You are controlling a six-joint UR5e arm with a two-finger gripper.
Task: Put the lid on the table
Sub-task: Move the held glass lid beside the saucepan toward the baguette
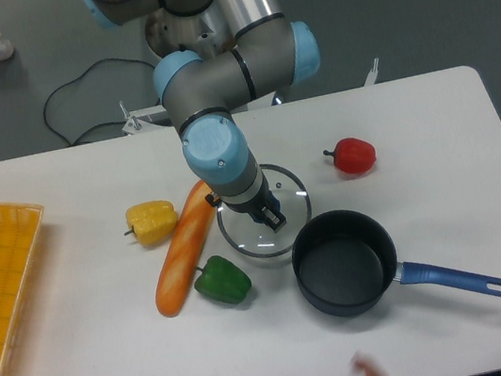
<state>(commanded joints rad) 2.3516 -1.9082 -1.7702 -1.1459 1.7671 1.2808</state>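
While hand (272,215) pinches knob of lid (264,211) low over tabletop (412,124), early release risks glass rim clipping saucepan (345,261) or baguette (184,248) just beside.

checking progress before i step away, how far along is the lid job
Done: the lid is off the saucepan, which sits open. In hand: the gripper is at the lid's middle, low over the table; contact is unclear. Left: release and lift clear.

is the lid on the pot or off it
Off. The lid sits beside the saucepan, whose dark inside shows uncovered; the gripper is at its knob.
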